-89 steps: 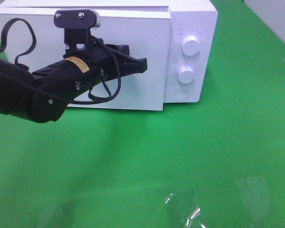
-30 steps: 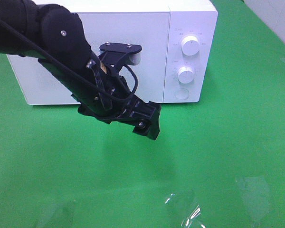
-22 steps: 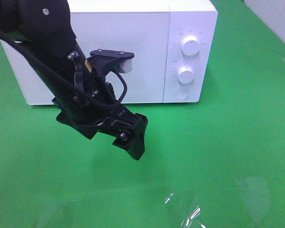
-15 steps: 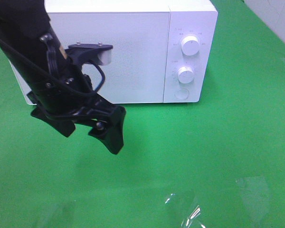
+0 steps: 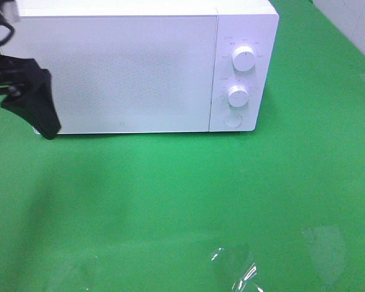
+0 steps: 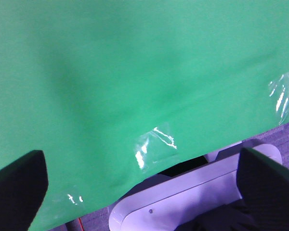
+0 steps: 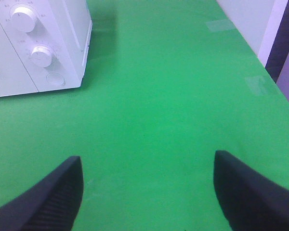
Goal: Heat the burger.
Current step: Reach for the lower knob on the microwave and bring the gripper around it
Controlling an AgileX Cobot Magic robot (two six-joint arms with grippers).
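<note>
The burger is hidden; it shows in no view. The white microwave [image 5: 121,67] stands at the back of the green table with its door shut, and its two knobs [image 5: 244,59] and round button [image 5: 232,120] are on its right panel. My left gripper [image 5: 31,102] is at the far left edge, in front of the microwave's left end. In the left wrist view it [image 6: 139,159] is open and empty over the green cloth. My right gripper [image 7: 147,163] is open and empty, to the right of the microwave [image 7: 62,43], and out of the high view.
Clear tape patches [image 5: 234,267] lie on the green cloth near the front edge. The left wrist view shows the table's edge with a white base [image 6: 192,192] below it. A wall [image 7: 250,24] borders the table's right side.
The microwave door, ajar three seconds ago, is now shut. My left arm has swung away to the left, from in front of the door to the picture's left edge.
</note>
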